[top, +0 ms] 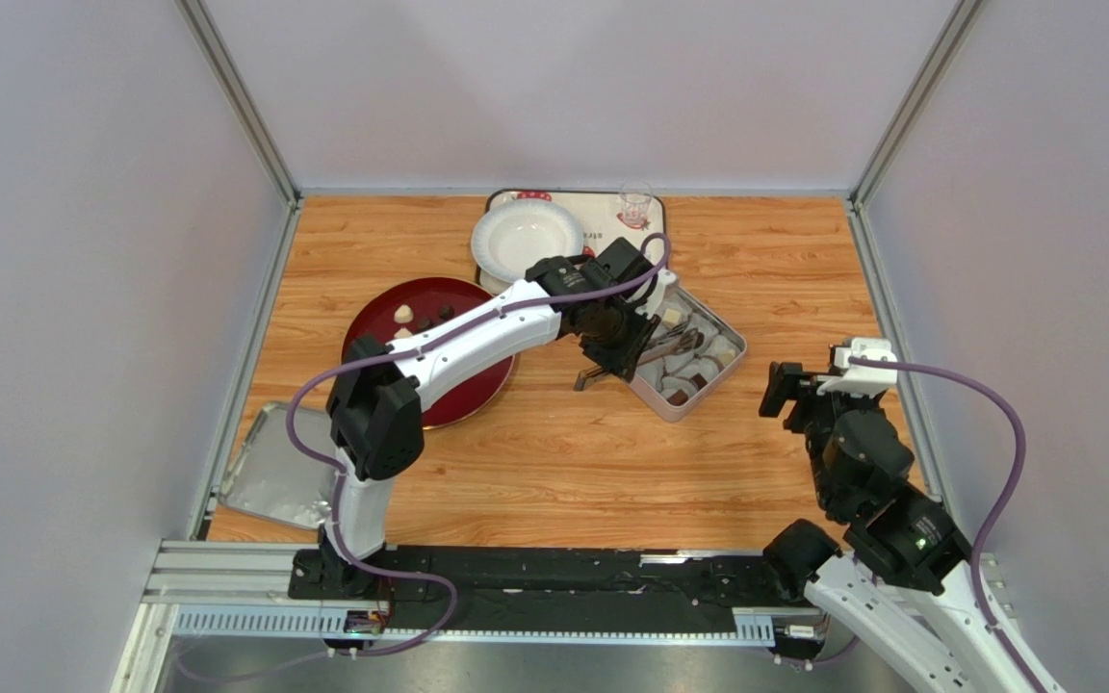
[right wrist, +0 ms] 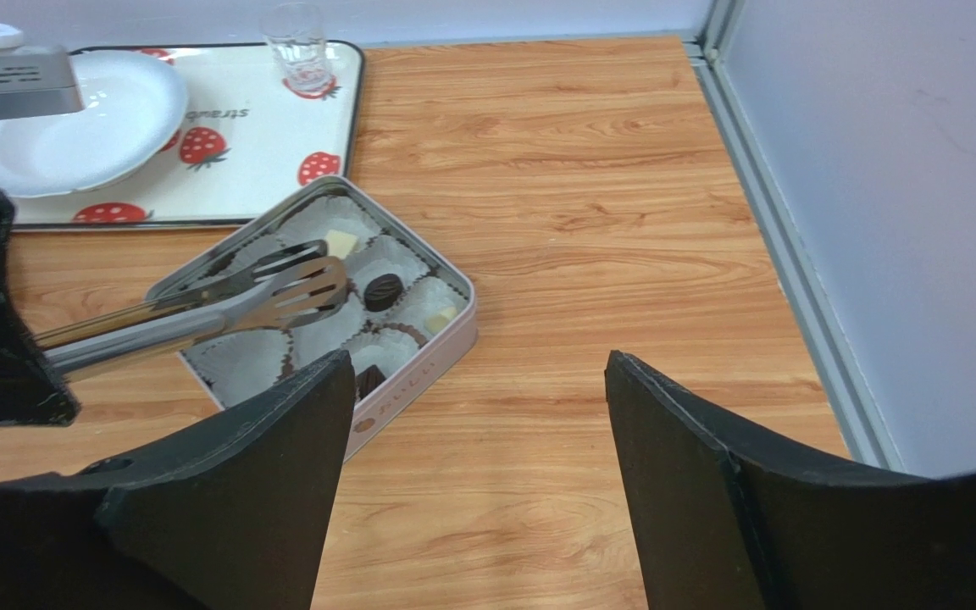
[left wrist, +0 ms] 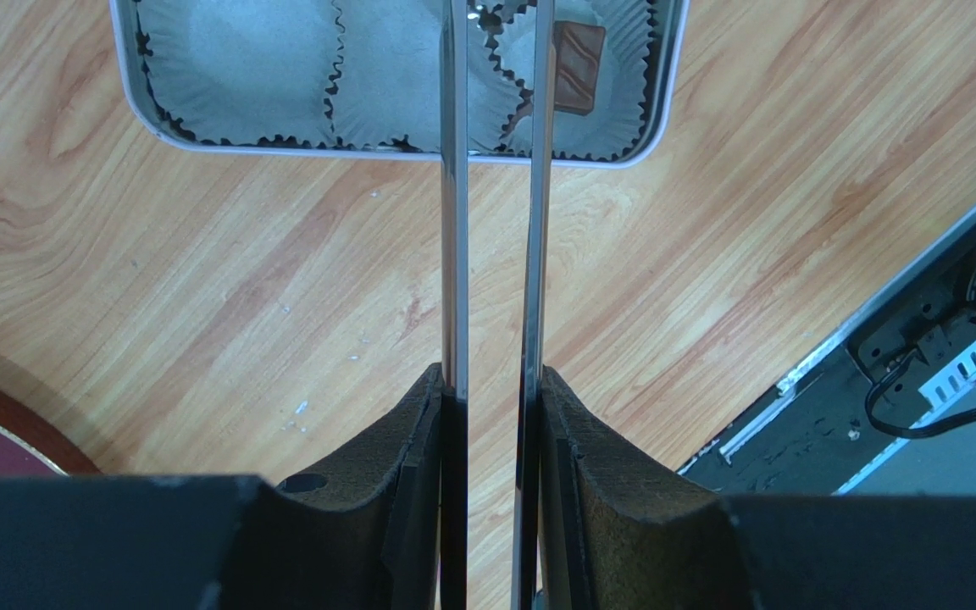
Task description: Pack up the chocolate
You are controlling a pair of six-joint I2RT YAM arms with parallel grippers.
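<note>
My left gripper (top: 621, 344) is shut on metal tongs (top: 662, 351) and also shows in the left wrist view (left wrist: 493, 381). The tongs (right wrist: 239, 290) reach over the square tin (top: 730, 361) of paper cups, with their tips slightly apart and nothing between them. Chocolate lies in some cups: a dark round piece (right wrist: 382, 287), a cream piece (right wrist: 343, 242), and a brown square (left wrist: 577, 66). More pieces sit on the red plate (top: 372, 325), some cream (top: 403, 314) and some dark (top: 445, 308). My right gripper (right wrist: 480, 362) is open and empty, right of the tin.
A white bowl (top: 526, 236) and a small glass (top: 634, 207) stand on a strawberry-print tray (top: 597, 210) at the back. A metal lid (top: 274, 469) lies at the front left. Grey walls close in the table on the left, right and back.
</note>
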